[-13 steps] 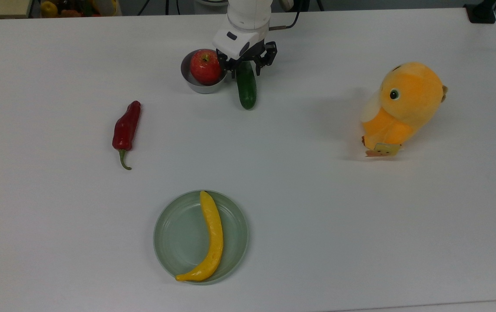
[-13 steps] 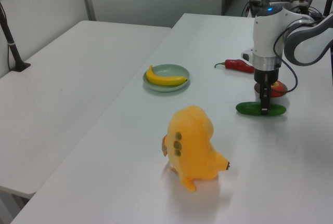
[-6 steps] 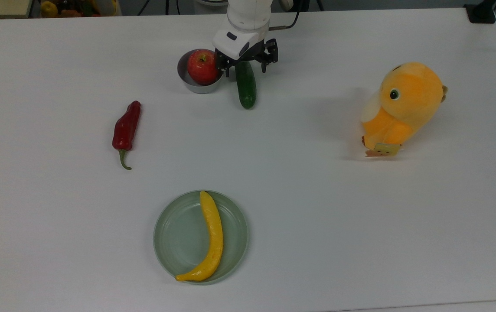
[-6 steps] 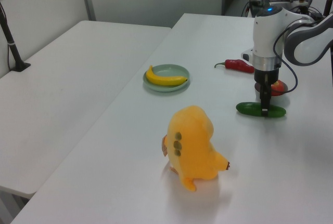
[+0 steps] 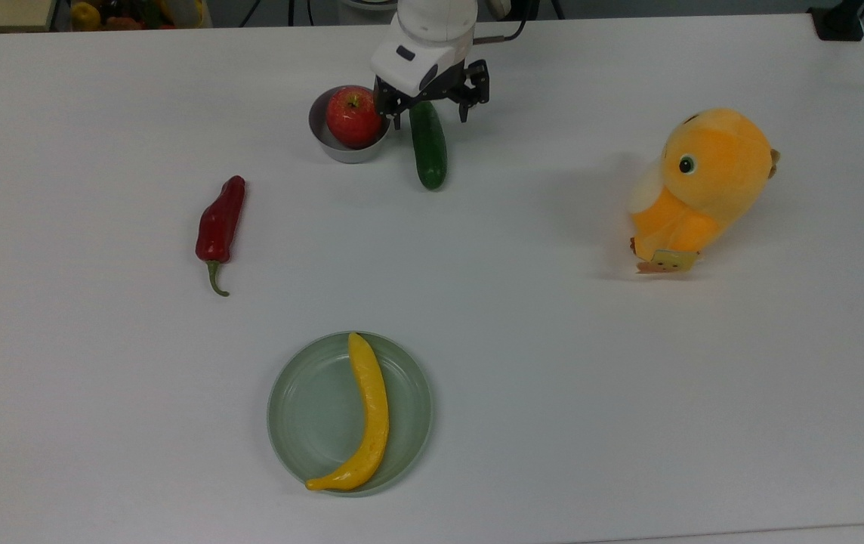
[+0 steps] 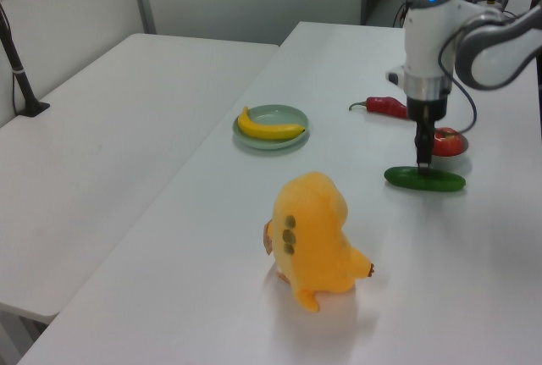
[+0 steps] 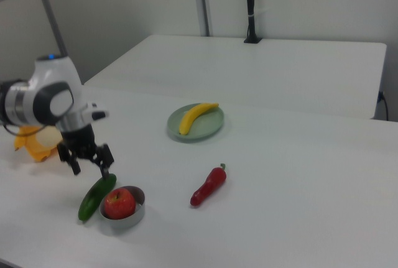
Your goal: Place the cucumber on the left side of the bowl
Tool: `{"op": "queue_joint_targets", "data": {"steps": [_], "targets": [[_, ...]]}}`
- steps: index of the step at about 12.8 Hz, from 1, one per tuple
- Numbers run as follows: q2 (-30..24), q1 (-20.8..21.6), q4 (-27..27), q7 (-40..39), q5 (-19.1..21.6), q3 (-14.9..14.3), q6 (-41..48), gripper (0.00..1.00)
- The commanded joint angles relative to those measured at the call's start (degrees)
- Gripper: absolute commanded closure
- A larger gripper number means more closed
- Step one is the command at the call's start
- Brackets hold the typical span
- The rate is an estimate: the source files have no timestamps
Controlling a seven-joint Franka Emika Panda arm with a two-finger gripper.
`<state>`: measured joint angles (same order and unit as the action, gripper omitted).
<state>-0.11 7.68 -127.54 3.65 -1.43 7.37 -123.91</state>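
beside the bowl (image 5: 345, 143) on the worktop (image 5: 553, 340), the cucumber (image 5: 428, 146) lies lengthwise just below the gripper (image 5: 432, 106), spread open and empty.

Cucumber (image 5: 428, 146): on the bench (image 5: 628, 378), just beside the bowl (image 5: 345, 140) — on the top view's right.
Apple (image 5: 355, 115): in the bowl.
Pincer (image 5: 432, 102): open, above the cucumber.
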Motion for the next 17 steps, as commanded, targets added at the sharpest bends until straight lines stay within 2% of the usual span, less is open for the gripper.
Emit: {"op": "queue_joint_targets", "data": {"steps": [1, 3, 6, 8, 10, 11, 17], "targets": [[-1.39, -0.2, 11.32, 0.75, 2.21, 0.19, 11.99, 0.0], [-1.39, -0.99, 19.91, 0.66, 2.92, 0.1, 20.15, 0.0], [-2.18, -2.31, 28.82, 1.01, 2.92, -0.51, 29.49, 0.0], [-2.71, -3.54, 30.07, 1.19, 3.18, -1.64, 29.08, 0.0], [-2.71, -3.37, 29.99, -0.21, 5.9, -5.42, 26.54, 0.0], [-2.71, -3.28, 29.99, -0.22, 5.99, -6.13, 25.31, 0.0], [-2.71, -3.54, 29.9, -0.39, 6.0, -6.58, 23.36, 0.0]]}}
